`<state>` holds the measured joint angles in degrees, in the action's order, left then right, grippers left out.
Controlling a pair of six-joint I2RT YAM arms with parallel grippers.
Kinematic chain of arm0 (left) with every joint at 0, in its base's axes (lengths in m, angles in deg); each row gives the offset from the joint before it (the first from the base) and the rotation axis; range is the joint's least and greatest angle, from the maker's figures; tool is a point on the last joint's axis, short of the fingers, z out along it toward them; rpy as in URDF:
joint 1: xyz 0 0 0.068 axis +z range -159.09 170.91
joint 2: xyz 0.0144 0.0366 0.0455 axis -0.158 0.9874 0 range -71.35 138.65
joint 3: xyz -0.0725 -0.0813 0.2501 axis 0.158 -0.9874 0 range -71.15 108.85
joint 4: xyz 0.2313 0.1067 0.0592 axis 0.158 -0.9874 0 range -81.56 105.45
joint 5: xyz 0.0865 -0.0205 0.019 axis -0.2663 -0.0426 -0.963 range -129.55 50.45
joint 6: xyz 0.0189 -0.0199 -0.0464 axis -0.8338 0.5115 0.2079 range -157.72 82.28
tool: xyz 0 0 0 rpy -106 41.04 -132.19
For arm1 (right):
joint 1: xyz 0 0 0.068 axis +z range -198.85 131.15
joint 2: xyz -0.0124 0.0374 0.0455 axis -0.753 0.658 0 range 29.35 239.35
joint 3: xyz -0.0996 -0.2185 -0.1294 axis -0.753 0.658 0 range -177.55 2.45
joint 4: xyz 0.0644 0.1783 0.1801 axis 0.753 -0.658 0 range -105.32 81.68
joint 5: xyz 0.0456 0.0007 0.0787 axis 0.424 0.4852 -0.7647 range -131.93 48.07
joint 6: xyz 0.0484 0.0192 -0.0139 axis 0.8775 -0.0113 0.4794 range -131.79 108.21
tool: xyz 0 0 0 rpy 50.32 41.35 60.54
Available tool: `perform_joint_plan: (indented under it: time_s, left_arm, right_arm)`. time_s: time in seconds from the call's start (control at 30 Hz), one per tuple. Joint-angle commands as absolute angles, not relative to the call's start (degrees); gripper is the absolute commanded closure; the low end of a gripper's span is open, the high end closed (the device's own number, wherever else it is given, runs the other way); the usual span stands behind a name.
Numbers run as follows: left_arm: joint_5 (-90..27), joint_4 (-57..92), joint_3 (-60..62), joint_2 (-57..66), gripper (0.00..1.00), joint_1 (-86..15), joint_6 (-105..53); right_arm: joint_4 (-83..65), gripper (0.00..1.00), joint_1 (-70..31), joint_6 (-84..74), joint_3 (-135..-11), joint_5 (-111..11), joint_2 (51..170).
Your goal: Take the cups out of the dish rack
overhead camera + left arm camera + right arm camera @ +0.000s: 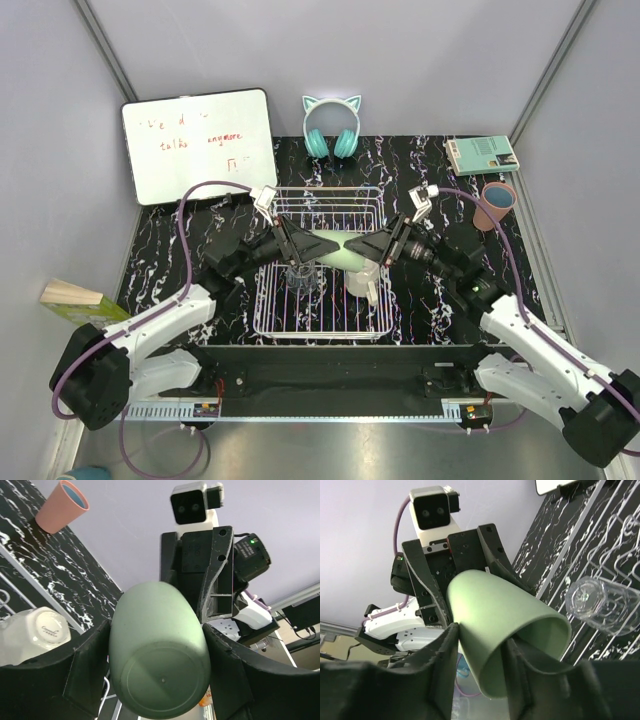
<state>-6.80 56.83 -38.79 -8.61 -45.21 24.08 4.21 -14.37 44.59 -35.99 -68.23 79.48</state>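
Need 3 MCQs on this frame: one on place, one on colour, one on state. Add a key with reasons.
1. The salmon-pink cup is:
A) on the whiteboard
B) on the table, right of the dish rack
C) beside the headphones

2. The cup between the left gripper and the right gripper is:
A) light blue
B) cream-white
C) sage-green

3. The clear glass is:
A) standing upside down in the rack
B) upright on the table
C) hanging from a tine

Key:
1 B: the top view shows it outside the rack, at the far right.
2 C: both wrist views show a green tumbler between the fingers.
3 A: the right wrist view shows it upside down on the wires.
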Motion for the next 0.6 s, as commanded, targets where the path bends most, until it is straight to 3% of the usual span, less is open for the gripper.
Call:
perform_joint_plan:
  time_s: [0.0,0.17,0.3,0.37,0.47,0.5,0.53,0.57]
  left_arm:
    - [-6.24,59.30,-36.79,-8.60,1.00,-46.00,22.83]
    - [-6.15,59.74,-37.49,-7.72,1.00,-46.62,22.92]
    - [-5.54,59.30,-37.58,-7.46,1.00,-46.71,22.83]
    - [-5.28,57.21,-37.14,-7.54,0.99,-46.71,22.13]
    - [-5.89,49.59,-35.21,-9.73,0.68,-46.53,18.02]
    - [-6.76,47.28,-33.81,-10.44,0.36,-46.36,16.61]
    - [-7.55,41.43,-33.02,-11.31,0.22,-46.18,13.90]
    - [-8.69,37.98,-31.88,-12.89,0.14,-46.09,12.48]
  right_arm:
    - [9.43,0.66,-11.94,43.58,-38.95,-66.19,81.64]
    - [11.36,0.78,-8.52,43.58,-39.83,-65.66,84.63]
    - [10.93,0.99,-6.93,43.31,-39.92,-64.87,85.07]
    - [10.23,1.00,-6.66,43.23,-39.74,-64.34,84.55]
    - [5.50,1.00,-6.75,41.74,-39.57,-60.75,81.13]
    - [1.74,1.00,-6.66,41.04,-40.00,-59.69,78.51]
    - [-0.39,1.00,-6.75,39.46,-40.35,-57.51,77.09]
    - [-2.41,1.00,-6.66,38.75,-40.71,-56.35,75.59]
